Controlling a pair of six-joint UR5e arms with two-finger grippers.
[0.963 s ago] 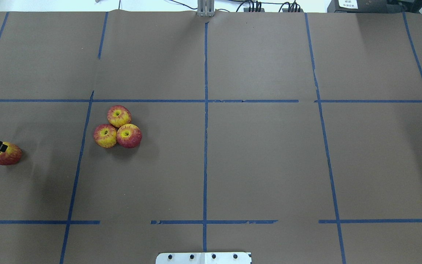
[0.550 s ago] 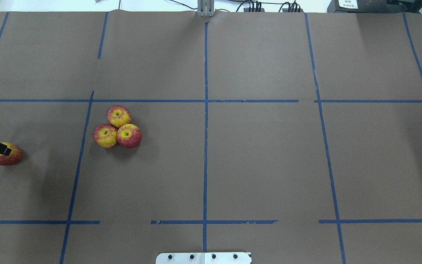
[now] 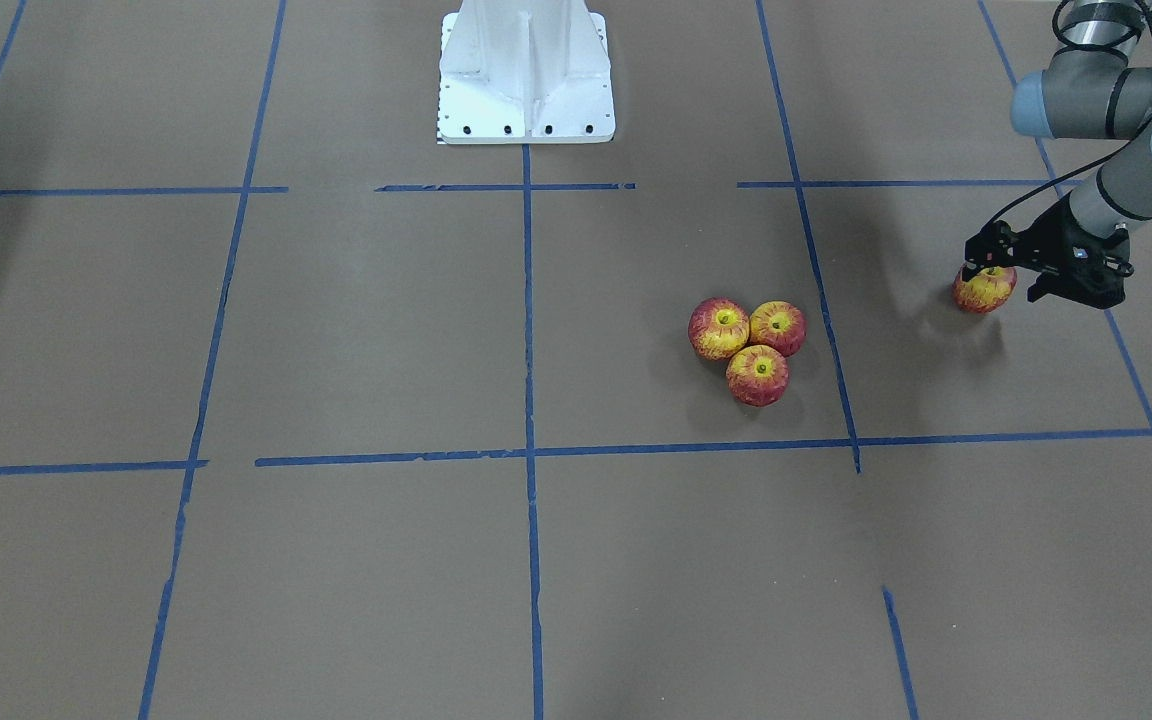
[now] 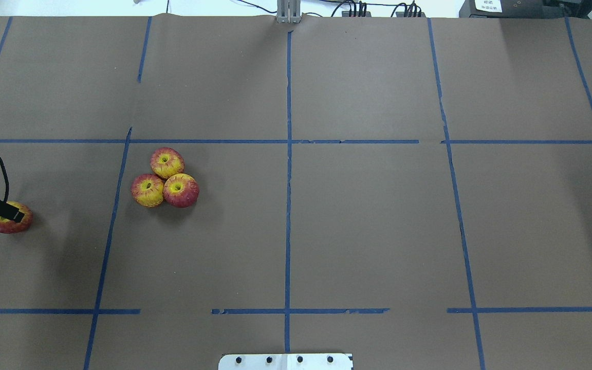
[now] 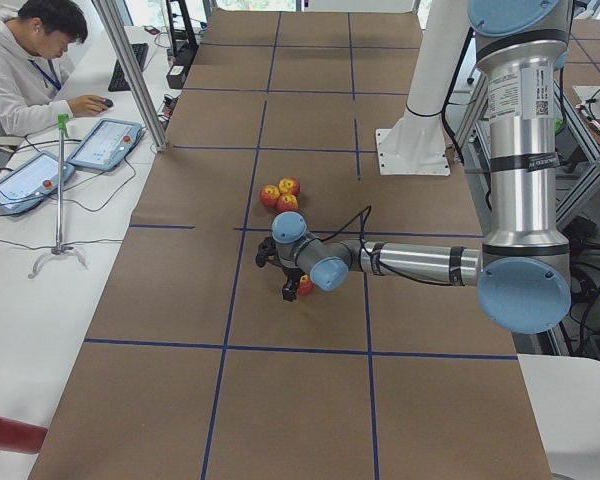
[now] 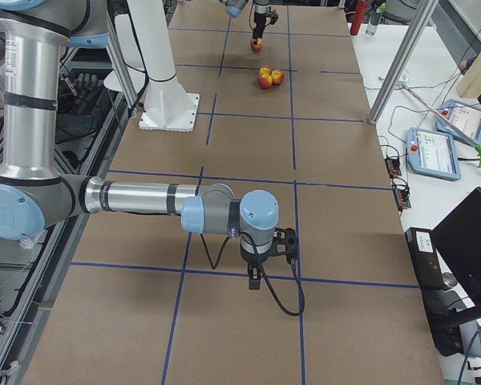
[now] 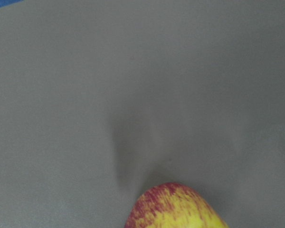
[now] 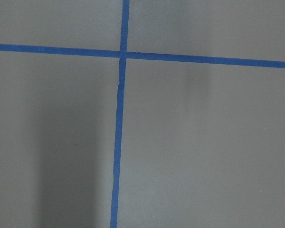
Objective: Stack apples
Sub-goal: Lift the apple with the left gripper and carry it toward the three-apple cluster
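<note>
Three apples (image 4: 167,162) lie touching in a cluster left of the table's middle; they also show in the front-facing view (image 3: 758,375). A fourth apple (image 4: 11,224) sits at the far left edge, apart from the cluster. My left gripper (image 3: 1002,283) stands over this apple (image 3: 984,292) with a finger on either side, open, low at the table. The apple's top (image 7: 175,209) shows at the bottom of the left wrist view. My right gripper (image 6: 255,279) hangs over bare table far to the right, with nothing near it. It is open.
Brown paper marked with blue tape lines (image 4: 288,154) covers the table. The white robot base (image 3: 526,110) stands at the near middle edge. An operator (image 5: 30,70) sits at a side desk with tablets (image 5: 105,145), beyond the far edge.
My left gripper's finger and cable have moved a little to the right over the fourth apple. The apple has shifted slightly right with it. The cluster has not moved.
</note>
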